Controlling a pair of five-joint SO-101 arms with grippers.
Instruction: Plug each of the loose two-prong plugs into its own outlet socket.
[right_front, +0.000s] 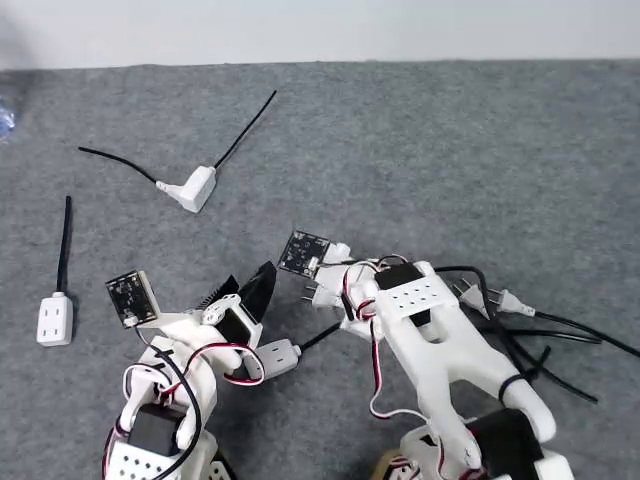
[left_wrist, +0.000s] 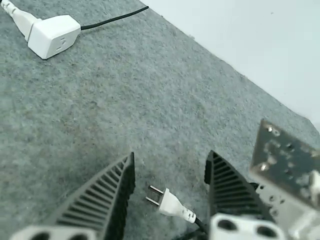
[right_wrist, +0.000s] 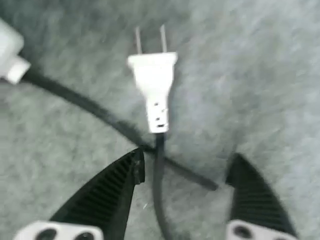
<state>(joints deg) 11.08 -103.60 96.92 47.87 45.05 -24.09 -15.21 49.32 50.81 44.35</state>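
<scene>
Right wrist view, right tool (right_wrist: 187, 158) apart, near plug (right_wrist: 153, 85); left tool (left_wrist: 170, 154) apart

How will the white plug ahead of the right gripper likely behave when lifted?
The white plug looks small, rigid and probably light, so the open right gripper should lift it easily. Its thin black cord looks floppy and crosses another cord, so it may drag or tug. The smooth shell might slip.

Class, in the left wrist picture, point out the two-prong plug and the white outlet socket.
two-prong plug (left_wrist: 172, 205), left wrist view, on its white body behind the prongs.
outlet socket (left_wrist: 53, 36), left wrist view, middle of its white housing.
</scene>
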